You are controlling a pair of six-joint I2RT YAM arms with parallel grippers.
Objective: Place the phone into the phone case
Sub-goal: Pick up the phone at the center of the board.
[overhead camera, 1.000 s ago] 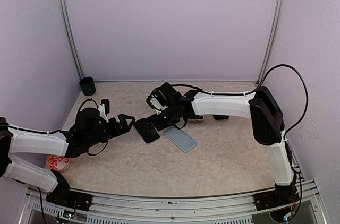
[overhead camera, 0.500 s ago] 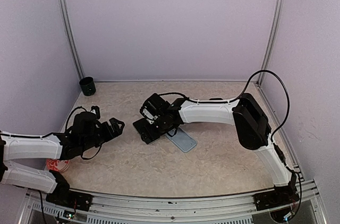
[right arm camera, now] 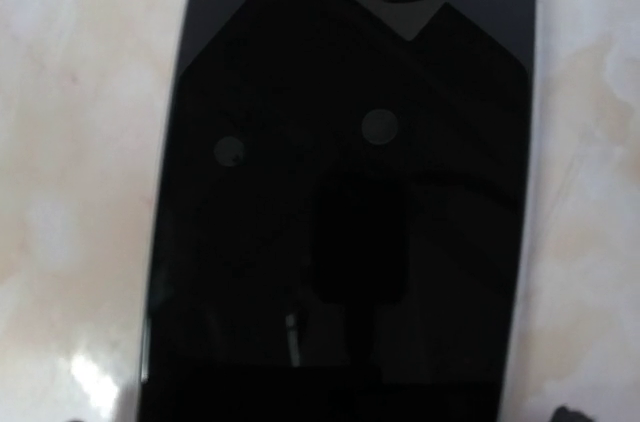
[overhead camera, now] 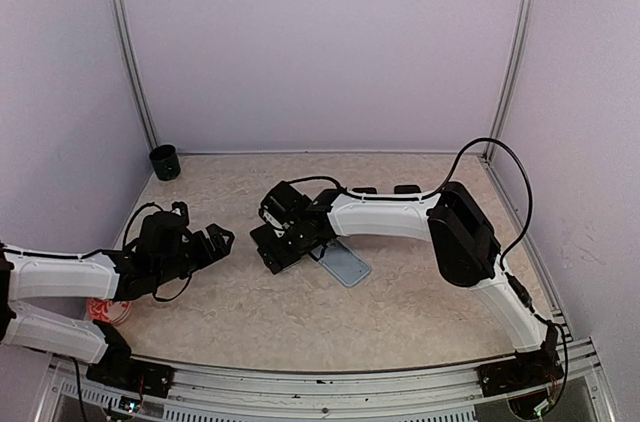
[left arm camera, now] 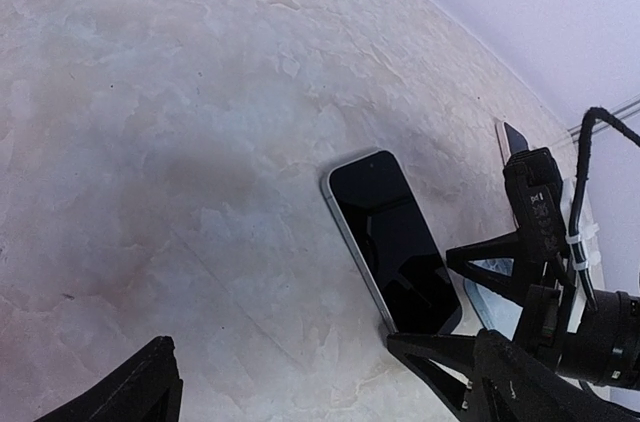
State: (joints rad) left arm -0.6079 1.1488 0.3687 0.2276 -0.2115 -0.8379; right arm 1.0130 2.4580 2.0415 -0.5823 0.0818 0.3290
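The right gripper [overhead camera: 283, 235] hangs low over the phone [left arm camera: 390, 240], its jaws spread wide across one end (whether they touch it cannot be told). The phone lies flat, dark screen up, on the mottled table [overhead camera: 400, 292], and the pale blue phone case [overhead camera: 346, 266] lies just beside it. The left gripper [overhead camera: 221, 239], also wide open and holding nothing, sits near the phone's other side.

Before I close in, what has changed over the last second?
The left gripper drew back toward its base, open. The right gripper shifted left over the black glass-fronted phone, open, gripping nothing. Phone and pale blue phone case stayed put.
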